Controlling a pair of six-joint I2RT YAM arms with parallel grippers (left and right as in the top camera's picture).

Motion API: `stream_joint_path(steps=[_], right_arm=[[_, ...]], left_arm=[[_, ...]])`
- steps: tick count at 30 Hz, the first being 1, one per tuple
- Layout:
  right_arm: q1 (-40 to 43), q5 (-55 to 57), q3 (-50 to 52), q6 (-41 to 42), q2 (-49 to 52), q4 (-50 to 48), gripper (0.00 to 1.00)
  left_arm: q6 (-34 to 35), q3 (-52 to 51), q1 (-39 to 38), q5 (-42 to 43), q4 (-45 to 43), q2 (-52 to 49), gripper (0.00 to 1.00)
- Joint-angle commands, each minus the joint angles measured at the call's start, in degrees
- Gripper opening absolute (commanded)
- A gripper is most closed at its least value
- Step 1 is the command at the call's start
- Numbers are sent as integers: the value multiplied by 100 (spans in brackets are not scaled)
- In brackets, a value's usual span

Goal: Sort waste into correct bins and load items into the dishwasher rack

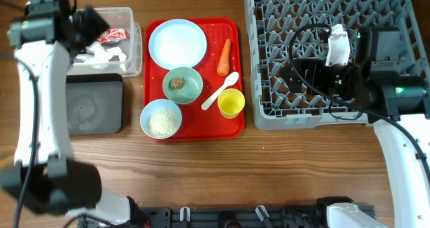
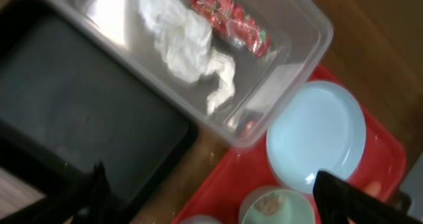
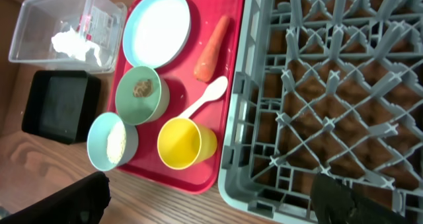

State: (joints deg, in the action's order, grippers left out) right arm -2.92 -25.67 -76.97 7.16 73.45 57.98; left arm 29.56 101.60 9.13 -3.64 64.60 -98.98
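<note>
From overhead, my left arm covers the left part of the clear tub (image 1: 127, 16), so I read the left claw (image 2: 210, 174) from its wrist camera. Two dark fingers sit at the frame's lower corners, spread wide and holding nothing, above where the tub, black tray (image 1: 94, 103) and red serving tray (image 1: 195, 130) meet. The right claw (image 3: 210, 179) is also spread wide and empty, and it hangs over the grey rack (image 1: 269, 87). Its arm hides part of the peg grid overhead.

Inside the glossy, see-through tub lie a crinkled red wrapper (image 1: 112, 35) and a crumpled white tissue (image 1: 101, 52), just beside each other. The black tray is matte, shallow and rectangular, and sits just beside the tub.

On the flat red serving tray a smooth, round, pale blue plate (image 1: 177, 43) lies at the far end. A blue-green bowl (image 1: 191, 87) holds a small brown lump (image 1: 178, 83), blurred in the left wrist view, where the frame edge also cuts off the bowl. A second bowl (image 1: 151, 110) holds white rice grains (image 1: 163, 123). The yellow cup (image 1: 230, 103) stands upright. The orange carrot (image 1: 224, 58) lies beside the plate, its long axis running far to near and its thin tip at the far end. The white spoon (image 1: 220, 90) lies diagonally beside the cup, scoop toward the rack. Everything rests on a wooden bench (image 1: 269, 167).
</note>
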Motion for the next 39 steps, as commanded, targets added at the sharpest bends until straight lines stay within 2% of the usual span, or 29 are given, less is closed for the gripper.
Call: stream_joint_path(steps=[1,3,5,6,7,10,13,19,20,22,24,26,27,29,32,39], right_arm=[[-13,33,-26,-120,28,-7,100],[-13,63,-26,-120,28,-13,100],[-13,125,-26,-101,28,-4,100],[-13,125,-26,-103,28,15,100],[-13,127,-26,-101,28,35,100],[-13,208,-26,-103,28,173,100],[-13,328,-26,-101,28,227,100],[-13,326,-26,-101,28,229,100],[-13,326,-26,-96,28,229,100],[-13,328,-26,-98,28,229,100],[-13,326,-26,-96,28,229,100],[-13,326,-26,-98,28,225,100],[-13,326,-26,-96,28,221,100],[-13,326,-26,-98,28,210,100],[-13,326,-26,-101,28,208,100],[-13,323,-26,-96,28,208,100]], left_arm=[[-627,-72,-308,1040,1143,535,93],[-944,-181,-824,1154,1329,520,89],[-1117,-503,-1628,1128,1150,498,88],[-1117,-750,-2100,1102,817,461,100],[-1113,-962,-2476,1040,479,402,100],[-1113,-1578,-3189,474,-382,136,100],[-1117,-1891,-3329,463,-1075,-282,100],[-1121,-1923,-3377,463,-1707,-1346,78],[-1121,-1923,-3416,466,-1751,-1484,72],[-1121,-1923,-3536,461,-1790,-1679,51],[-1117,-1923,-3637,461,-1836,-1777,40],[-1045,-1928,-3665,461,-1884,-1816,23],[-960,-1928,-3665,459,-1888,-1816,23],[-962,-1928,-3665,459,-1897,-1816,11],[-922,-1926,-3665,461,-1902,-1816,4],[-791,-1882,-3659,461,-1917,-1790,4]])
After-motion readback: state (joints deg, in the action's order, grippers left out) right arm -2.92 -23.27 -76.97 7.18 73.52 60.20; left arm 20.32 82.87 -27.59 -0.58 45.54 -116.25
